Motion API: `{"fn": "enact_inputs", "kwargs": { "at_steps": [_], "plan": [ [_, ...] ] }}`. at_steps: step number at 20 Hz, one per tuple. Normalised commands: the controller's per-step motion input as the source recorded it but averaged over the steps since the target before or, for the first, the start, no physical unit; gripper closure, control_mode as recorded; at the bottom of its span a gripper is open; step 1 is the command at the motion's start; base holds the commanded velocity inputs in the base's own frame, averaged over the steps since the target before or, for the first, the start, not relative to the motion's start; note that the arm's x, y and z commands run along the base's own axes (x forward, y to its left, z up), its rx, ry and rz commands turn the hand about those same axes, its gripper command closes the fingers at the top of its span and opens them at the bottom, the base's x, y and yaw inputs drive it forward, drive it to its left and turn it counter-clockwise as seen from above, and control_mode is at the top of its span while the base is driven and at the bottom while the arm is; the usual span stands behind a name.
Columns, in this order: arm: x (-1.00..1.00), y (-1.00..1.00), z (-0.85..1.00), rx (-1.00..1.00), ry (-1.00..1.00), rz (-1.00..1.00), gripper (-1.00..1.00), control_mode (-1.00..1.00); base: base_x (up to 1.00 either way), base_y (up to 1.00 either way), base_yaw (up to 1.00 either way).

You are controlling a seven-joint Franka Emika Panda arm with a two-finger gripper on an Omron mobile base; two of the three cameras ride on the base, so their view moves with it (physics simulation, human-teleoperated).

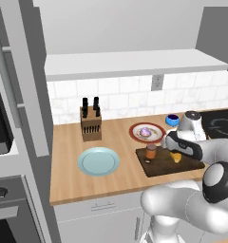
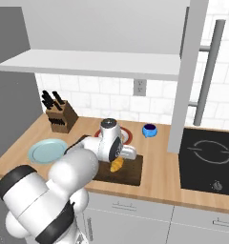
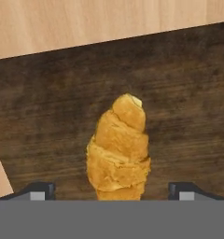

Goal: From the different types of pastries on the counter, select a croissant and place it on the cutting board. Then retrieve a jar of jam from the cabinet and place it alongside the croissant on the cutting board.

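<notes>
Croissant [image 3: 117,149]: you have it lying flat on the board [image 3: 48,121], its near end between the two fingertips.
Jaws: you can see them standing apart, one tip well clear on each side of the croissant; nothing is clamped.
Gripper [image 1: 178,153]: low over the board, just above the croissant.
Jar [image 1: 151,152]: upright on the board, at the end away from the croissant, near the corner hole.
Frosted pastry [image 1: 145,132]: on the red-rimmed plate [image 1: 135,129], just behind the board.
Blue plate [image 1: 99,161]: on the tabletop [image 1: 68,180], beside the board, on the knife block [image 1: 90,124] side.
Progress: by my reading both items sit on the board, so you only have a retreat left.
Risk: if you pull sideways instead of straight up, a fingertip could drag the croissant off the board.
Risk: swinging the wrist toward the jar could tip it.
</notes>
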Motion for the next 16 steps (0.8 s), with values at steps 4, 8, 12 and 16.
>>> {"fn": "enact_inputs", "kwargs": {
  "at_steps": [4, 8, 12, 16],
  "plan": [
    [0.0, 0.0, 0.19, 0.0, 0.0, 0.0, -1.0, -1.0, 0.0, 0.0, 0.0],
    [-0.59, -0.17, 0.93, -0.01, 0.0, 0.0, -1.0, -1.0, 0.0, 0.0, 0.0],
    [-0.97, -0.28, 0.78, -0.04, 0.0, 0.0, -1.0, -1.0, 0.0, 0.0, 0.0],
    [-0.95, -0.09, 0.4, -0.01, 0.0, 0.0, -1.0, -1.0, 0.0, 0.0, 0.0]
  ]
}}
